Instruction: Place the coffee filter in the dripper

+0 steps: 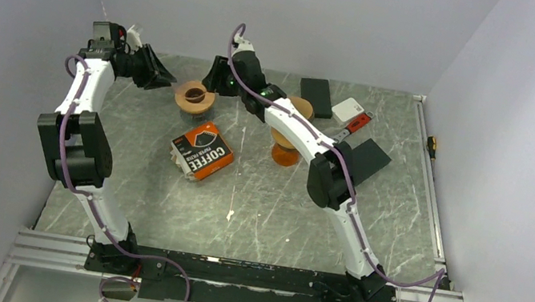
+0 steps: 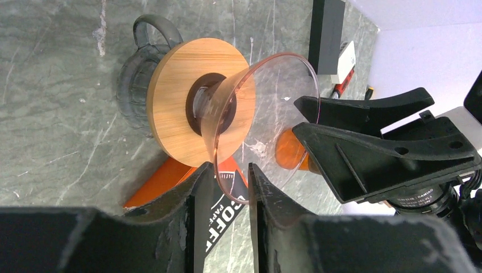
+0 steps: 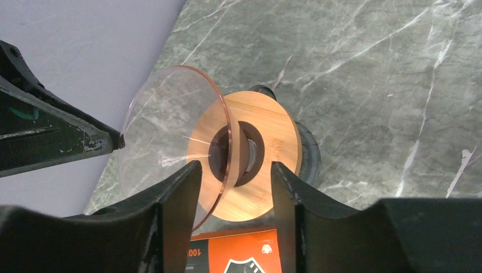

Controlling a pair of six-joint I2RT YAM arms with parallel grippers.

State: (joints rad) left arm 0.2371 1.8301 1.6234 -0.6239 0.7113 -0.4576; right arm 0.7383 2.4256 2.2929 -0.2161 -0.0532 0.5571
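The dripper (image 1: 194, 96) is a clear cone (image 2: 267, 114) on a round wooden collar (image 2: 176, 102). It sits on a dark glass server (image 2: 133, 79) at the back of the table. My left gripper (image 2: 230, 168) is open, and its fingers straddle the near rim of the cone with a narrow gap. My right gripper (image 3: 234, 165) is open and straddles the opposite rim (image 3: 224, 142). The two grippers face each other across the cone (image 1: 170, 80) (image 1: 216, 78). The orange and black coffee filter box (image 1: 202, 150) lies in front of the dripper. No loose filter shows.
An orange stand with a wooden disc (image 1: 285, 152) sits under my right arm. A black block (image 1: 315, 96), a white device, a red tool and a flat black piece (image 1: 366, 160) lie at the back right. Walls stand close on the left and behind.
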